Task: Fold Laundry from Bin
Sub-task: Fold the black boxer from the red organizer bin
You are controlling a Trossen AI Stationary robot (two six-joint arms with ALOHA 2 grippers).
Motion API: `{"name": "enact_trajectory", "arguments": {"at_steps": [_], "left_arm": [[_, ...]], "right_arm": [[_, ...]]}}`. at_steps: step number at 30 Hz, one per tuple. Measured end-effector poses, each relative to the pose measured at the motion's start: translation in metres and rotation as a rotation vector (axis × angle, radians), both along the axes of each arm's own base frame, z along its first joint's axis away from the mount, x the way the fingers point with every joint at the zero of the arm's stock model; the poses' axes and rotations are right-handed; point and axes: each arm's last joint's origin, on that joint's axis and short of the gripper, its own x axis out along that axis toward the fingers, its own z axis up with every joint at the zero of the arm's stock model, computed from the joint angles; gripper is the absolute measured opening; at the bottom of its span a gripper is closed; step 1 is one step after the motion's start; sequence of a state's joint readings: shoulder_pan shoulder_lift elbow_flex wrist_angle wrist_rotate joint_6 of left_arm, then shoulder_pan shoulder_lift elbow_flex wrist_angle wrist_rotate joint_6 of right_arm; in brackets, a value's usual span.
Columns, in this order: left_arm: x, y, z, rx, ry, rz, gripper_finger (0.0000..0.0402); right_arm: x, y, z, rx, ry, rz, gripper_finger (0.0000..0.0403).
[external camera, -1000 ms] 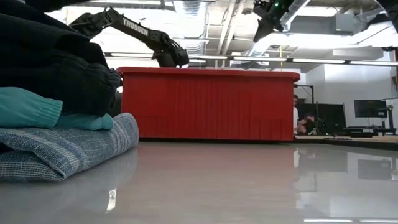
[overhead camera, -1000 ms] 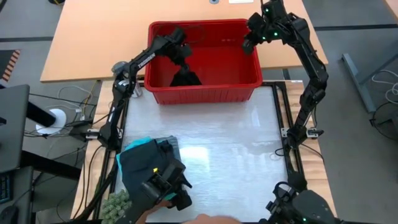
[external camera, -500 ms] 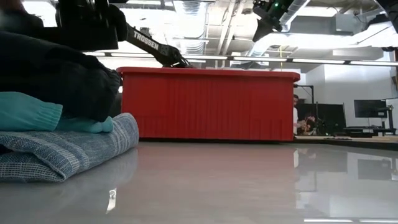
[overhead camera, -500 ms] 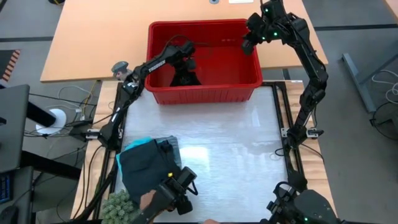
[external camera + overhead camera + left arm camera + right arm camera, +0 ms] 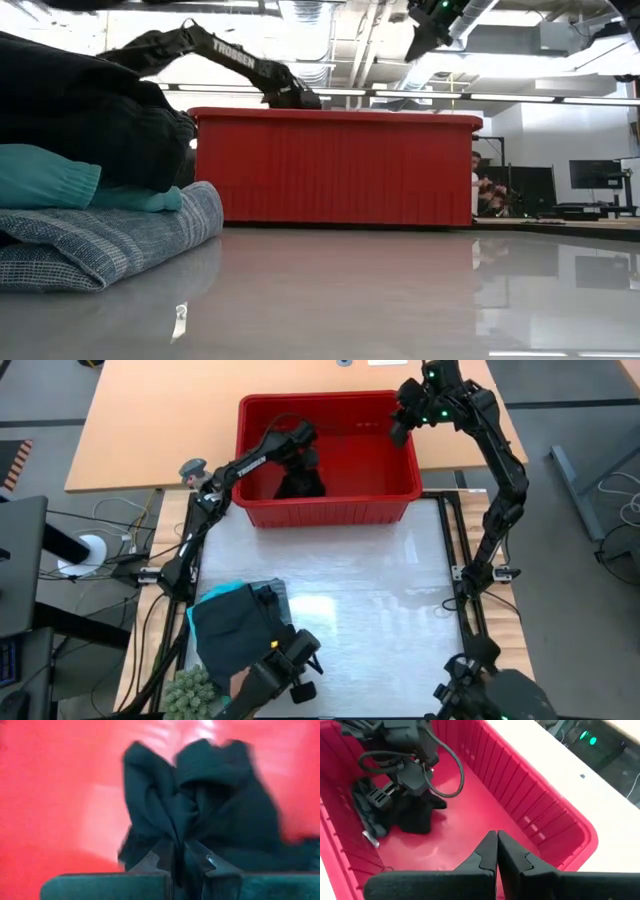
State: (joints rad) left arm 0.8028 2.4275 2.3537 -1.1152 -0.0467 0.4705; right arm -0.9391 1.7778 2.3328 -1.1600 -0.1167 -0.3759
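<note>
High view: the red bin (image 5: 330, 508) stands at the far edge of the white work mat (image 5: 370, 590), against the wooden table (image 5: 150, 430).
Black garment in bin: a crumpled black garment (image 5: 299, 484) lies on the bin floor, toward its left half; the left wrist view shows it as a bunched dark heap (image 5: 210, 810) on red plastic.
Left gripper: the left gripper (image 5: 300, 452) is down inside the bin, on top of the black garment; in the left wrist view its fingers (image 5: 206, 861) are pressed together with a fold of the black cloth caught between them.
Right gripper: the right gripper (image 5: 397, 428) hangs above the right rim of the bin, apart from the cloth; in the right wrist view its fingertips (image 5: 496, 851) touch each other and grip nothing.
Folded stack: at the near left corner of the mat lies a stack of laundry: the blue-grey striped garment (image 5: 120, 240) at the bottom, the turquoise garment (image 5: 50, 178) above it, a black garment (image 5: 90, 110) on top.
Near edge: a dark device (image 5: 285, 670) sits just beside the stack, and a hand (image 5: 238, 682) shows under it.
Beside table: a small grey bottle (image 5: 190, 468) stands left of the bin.
</note>
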Motion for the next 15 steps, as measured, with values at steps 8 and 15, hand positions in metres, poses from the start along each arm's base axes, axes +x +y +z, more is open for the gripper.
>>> {"name": "enact_trajectory", "arguments": {"at_steps": [8, 15], "left_arm": [[-0.012, -0.012, 0.082, 0.182, -0.212, 0.063, 0.0001], [-0.038, -0.053, 0.184, 0.265, -0.572, 0.066, 0.0000]], "right_arm": [[-0.018, 0.019, 0.027, -0.091, -0.080, -0.003, 0.0036], [-0.028, 0.033, 0.040, -0.103, -0.152, -0.030, 0.0036]]}}
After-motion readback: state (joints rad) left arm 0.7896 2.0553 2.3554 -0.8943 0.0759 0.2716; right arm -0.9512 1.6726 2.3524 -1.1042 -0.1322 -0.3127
